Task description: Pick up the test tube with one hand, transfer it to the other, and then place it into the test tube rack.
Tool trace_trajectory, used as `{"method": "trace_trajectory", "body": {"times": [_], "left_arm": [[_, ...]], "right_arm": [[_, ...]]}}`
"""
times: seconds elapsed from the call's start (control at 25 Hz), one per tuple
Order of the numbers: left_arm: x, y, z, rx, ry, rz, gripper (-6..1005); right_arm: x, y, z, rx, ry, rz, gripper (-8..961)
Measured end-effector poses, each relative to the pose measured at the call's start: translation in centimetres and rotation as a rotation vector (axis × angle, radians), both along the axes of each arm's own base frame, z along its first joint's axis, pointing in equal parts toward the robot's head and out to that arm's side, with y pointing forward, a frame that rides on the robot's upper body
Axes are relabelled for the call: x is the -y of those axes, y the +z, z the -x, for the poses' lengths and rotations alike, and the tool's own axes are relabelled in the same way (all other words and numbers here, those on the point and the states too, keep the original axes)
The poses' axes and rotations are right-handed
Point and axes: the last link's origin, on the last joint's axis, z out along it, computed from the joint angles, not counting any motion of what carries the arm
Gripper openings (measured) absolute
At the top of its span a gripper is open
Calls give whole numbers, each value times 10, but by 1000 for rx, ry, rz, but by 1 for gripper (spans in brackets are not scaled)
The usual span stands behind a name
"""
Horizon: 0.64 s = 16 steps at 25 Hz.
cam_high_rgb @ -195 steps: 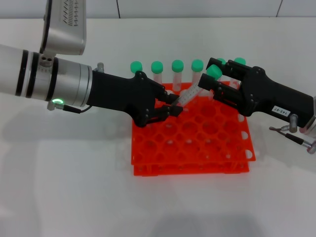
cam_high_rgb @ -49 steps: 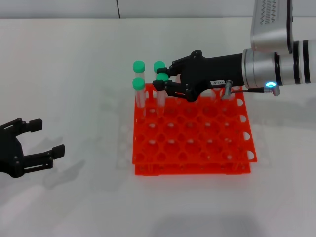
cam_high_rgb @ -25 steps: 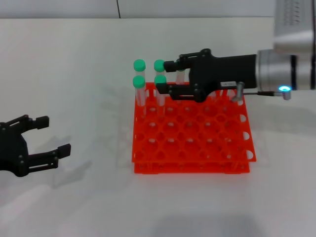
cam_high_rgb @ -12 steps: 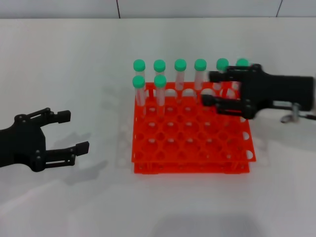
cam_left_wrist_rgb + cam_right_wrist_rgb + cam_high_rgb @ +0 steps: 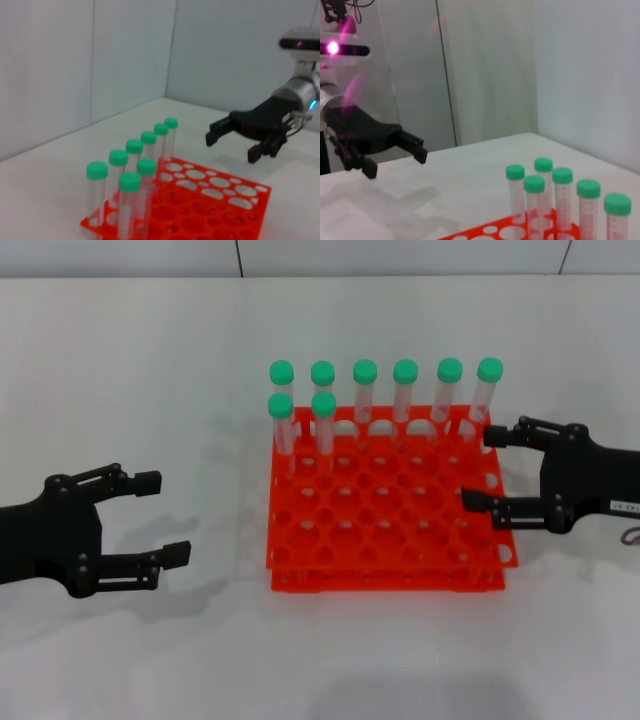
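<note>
Right gripper (image 5: 487, 468) is seen spread wide, nothing held, at the right edge of the orange rack (image 5: 390, 540). Left gripper (image 5: 160, 517) is likewise spread and empty, low toward the bench's left edge, well apart from the rack. The test tube (image 5: 324, 425) is seated upright in the second row, beside another (image 5: 281, 423); six tubes (image 5: 385, 390) fill the far row.

left pincer (image 5: 155, 522): low at the left of the counter, fingers spread, nothing between them, pointing right | right pincer (image 5: 486, 469): low at the right, fingers spread, nothing held, pointing left, white label on its body | both bodies black, lying roughly level, well apart, tips facing each other
</note>
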Motion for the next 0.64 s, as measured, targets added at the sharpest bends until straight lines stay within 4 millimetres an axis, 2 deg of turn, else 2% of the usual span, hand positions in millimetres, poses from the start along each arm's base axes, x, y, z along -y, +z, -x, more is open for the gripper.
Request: {"method": "trace_trajectory", "body": {"times": [0.16,0.64], "left_arm": [[-6,-1,3,22,0,43,893],[-9,-2,-3,27,-40,72,893]], "right_arm": [[6,-1,-5,6,20,17,861],[11,0,-12,38,16,54,857]]}}
